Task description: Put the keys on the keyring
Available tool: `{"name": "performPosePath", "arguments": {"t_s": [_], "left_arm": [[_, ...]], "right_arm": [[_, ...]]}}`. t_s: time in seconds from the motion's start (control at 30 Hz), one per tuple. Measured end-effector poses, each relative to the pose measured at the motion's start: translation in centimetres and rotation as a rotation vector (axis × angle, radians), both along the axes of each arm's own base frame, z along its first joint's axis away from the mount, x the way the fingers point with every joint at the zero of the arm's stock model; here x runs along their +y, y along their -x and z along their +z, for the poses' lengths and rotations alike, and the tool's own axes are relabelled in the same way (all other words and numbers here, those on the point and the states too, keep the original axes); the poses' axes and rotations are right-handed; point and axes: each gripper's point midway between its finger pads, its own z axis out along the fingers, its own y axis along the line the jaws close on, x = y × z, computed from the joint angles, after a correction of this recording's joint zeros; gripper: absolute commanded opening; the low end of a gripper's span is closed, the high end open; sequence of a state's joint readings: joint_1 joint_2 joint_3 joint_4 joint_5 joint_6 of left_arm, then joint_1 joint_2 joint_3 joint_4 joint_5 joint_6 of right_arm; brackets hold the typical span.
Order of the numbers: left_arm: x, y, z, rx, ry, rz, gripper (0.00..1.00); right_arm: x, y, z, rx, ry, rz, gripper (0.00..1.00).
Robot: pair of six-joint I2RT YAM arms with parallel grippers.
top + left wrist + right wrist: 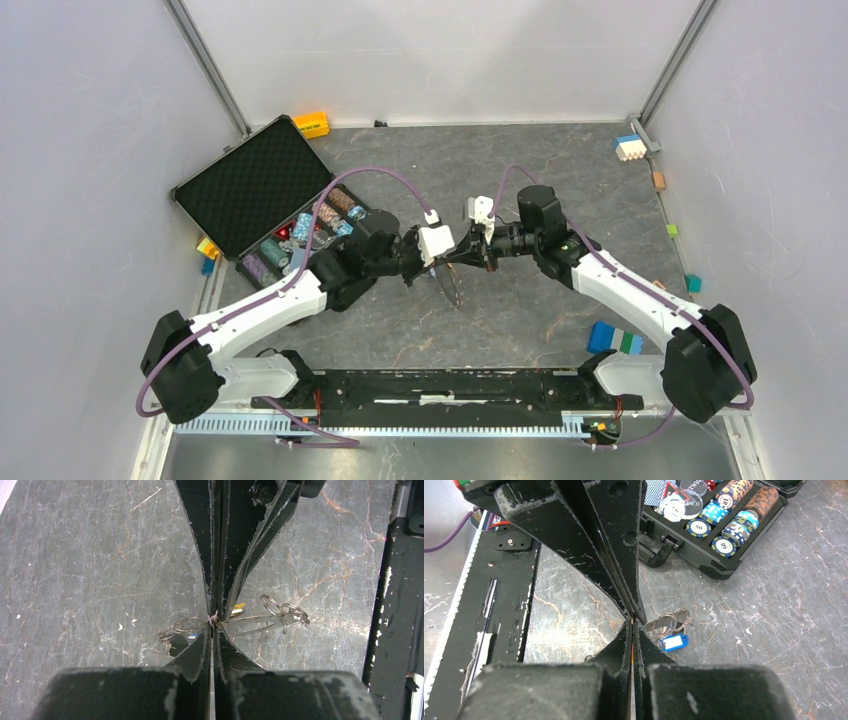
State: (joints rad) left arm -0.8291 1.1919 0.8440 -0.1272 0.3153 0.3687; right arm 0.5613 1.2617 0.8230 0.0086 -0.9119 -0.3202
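Note:
My two grippers meet tip to tip above the middle of the table. The left gripper [438, 264] [214, 625] is shut, pinching the thin wire of the keyring [250, 621] at its tips. Small rings [181, 626] stick out on both sides of the pinch. The right gripper [457, 260] [632, 623] is shut too, with an orange sliver between its fingers. The yellow-orange key [239, 607] peeks out beside its fingertip. The blue key [672, 642], with a white label, sits by a cluster of rings [670, 621] just beyond the tips. A loop [450, 286] hangs below the grippers.
An open black case [255, 185] holding poker chips [724, 520] stands to the left rear. Toy blocks lie at the right front [612, 338], back left [311, 124] and back right [629, 148]. The arms' black base rail [440, 385] runs along the near edge.

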Motion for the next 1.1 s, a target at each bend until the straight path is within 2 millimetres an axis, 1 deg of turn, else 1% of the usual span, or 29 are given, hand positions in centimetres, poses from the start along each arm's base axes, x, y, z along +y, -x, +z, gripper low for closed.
{"name": "performPosePath", "arguments": {"t_s": [0.23, 0.47, 0.73, 0.9, 1.1], "left_arm": [[0.0, -0.1, 0.1, -0.006, 0.004, 0.003, 0.02], [-0.2, -0.2, 0.6, -0.019, 0.021, 0.001, 0.02], [-0.2, -0.2, 0.9, -0.025, 0.027, -0.001, 0.02], [-0.3, -0.1, 1.1, -0.027, 0.032, -0.006, 0.02], [-0.3, 0.6, 1.1, -0.041, 0.034, -0.048, 0.02]], "right_arm": [[-0.6, -0.3, 0.0, 0.005, 0.003, -0.01, 0.0], [-1.3, -0.5, 0.6, 0.0, -0.012, -0.02, 0.0], [-1.7, -0.1, 0.8, -0.017, -0.008, -0.005, 0.0], [-2.0, 0.2, 1.9, -0.042, -0.022, -0.013, 0.0], [-2.5, -0.6, 2.3, -0.063, -0.008, -0.074, 0.0]]}}
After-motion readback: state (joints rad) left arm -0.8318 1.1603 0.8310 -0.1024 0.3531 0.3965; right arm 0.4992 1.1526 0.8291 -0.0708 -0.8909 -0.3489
